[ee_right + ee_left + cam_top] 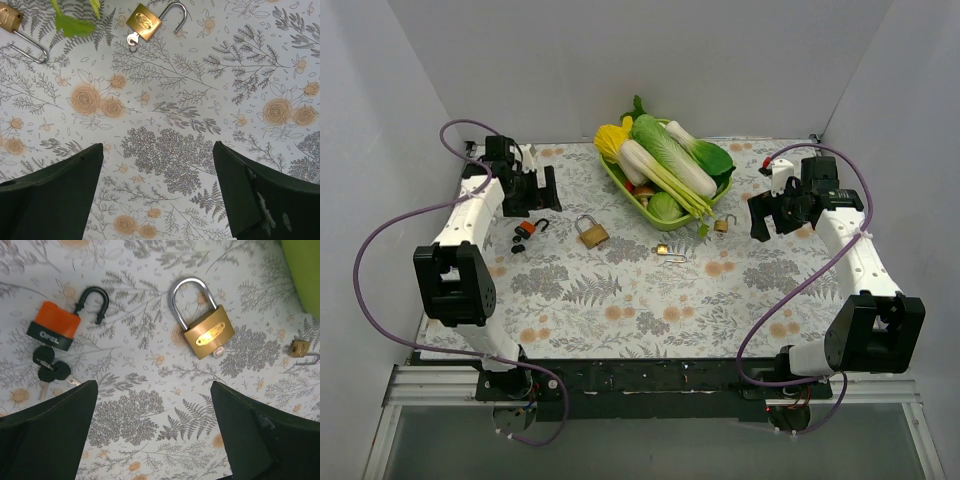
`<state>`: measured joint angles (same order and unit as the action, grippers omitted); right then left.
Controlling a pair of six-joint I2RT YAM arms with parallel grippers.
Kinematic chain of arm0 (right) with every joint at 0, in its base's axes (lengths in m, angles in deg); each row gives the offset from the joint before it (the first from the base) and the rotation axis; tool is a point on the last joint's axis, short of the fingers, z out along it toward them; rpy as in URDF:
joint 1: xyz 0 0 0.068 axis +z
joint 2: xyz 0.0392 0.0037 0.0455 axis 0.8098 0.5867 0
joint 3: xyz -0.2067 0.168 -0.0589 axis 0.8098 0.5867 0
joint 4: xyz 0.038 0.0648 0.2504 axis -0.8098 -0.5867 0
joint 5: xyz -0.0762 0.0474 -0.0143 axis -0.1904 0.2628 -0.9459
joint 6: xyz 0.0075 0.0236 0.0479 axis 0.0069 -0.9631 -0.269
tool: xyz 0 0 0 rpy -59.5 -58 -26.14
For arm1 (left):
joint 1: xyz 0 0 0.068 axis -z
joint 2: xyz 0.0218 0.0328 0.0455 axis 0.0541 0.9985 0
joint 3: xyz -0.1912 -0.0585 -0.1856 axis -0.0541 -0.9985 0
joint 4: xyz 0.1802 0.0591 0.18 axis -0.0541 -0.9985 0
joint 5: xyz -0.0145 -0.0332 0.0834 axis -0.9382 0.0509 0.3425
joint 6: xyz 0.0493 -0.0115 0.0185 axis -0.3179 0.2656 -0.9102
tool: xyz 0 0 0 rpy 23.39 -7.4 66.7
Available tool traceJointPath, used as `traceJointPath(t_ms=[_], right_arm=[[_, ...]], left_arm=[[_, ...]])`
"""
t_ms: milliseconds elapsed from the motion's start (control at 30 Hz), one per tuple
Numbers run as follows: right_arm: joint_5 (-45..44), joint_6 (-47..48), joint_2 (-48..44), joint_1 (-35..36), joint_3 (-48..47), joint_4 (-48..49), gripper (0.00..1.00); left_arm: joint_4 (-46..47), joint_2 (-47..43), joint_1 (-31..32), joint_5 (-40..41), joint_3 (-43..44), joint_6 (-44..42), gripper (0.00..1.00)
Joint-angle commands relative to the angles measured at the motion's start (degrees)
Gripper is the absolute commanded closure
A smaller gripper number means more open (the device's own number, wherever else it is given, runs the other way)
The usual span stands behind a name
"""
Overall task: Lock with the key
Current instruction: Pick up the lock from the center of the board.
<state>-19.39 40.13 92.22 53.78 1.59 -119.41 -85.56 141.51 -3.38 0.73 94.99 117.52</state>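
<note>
Four padlocks lie on the floral cloth. An orange and black padlock (pixel 54 326) has its black shackle open and black-headed keys (pixel 50 370) at its base. A larger brass padlock (pixel 207 332) has its shackle down and a key (pixel 217 353) in its underside. A small brass padlock (pixel 143 22) near the tray has an open shackle and a key (pixel 131 40) in it. A small long-shackle lock (pixel 663 250) lies mid-table. My left gripper (pixel 153 390) hangs open above bare cloth, short of the first two. My right gripper (pixel 157 150) is open, apart from the small padlock.
A green tray (pixel 620 185) piled with toy vegetables stands at the back centre, its edge (pixel 302 270) showing in the left wrist view. A green leaf (pixel 75 22) overhangs beside the small padlock. White walls close in the left, right and back sides.
</note>
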Motion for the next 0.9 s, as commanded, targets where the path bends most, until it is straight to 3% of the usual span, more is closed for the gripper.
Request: traceJointPath(t_ms=[0,133,500,867], right_arm=[[2.9,-0.3,0.1,0.2,-2.2,-0.7,0.02],[5.5,-1.3,0.1,0.2,-2.9,-1.0,0.02],[7.9,-0.4,1.8,0.2,-6.0,-4.0,0.02],[6.9,0.1,2.1,0.2,-5.9,-4.3,0.02]], left_arm=[[-4.5,5.1,-3.0,-4.5,9.8,-3.6,0.02],[-8.2,10.3,-5.5,-6.7,15.8,-9.9,0.02],[-13.4,24.4,-10.5,-0.9,29.3,-25.4,0.02],[-10.7,27.8,-10.6,1.1,26.8,-34.6,0.02]])
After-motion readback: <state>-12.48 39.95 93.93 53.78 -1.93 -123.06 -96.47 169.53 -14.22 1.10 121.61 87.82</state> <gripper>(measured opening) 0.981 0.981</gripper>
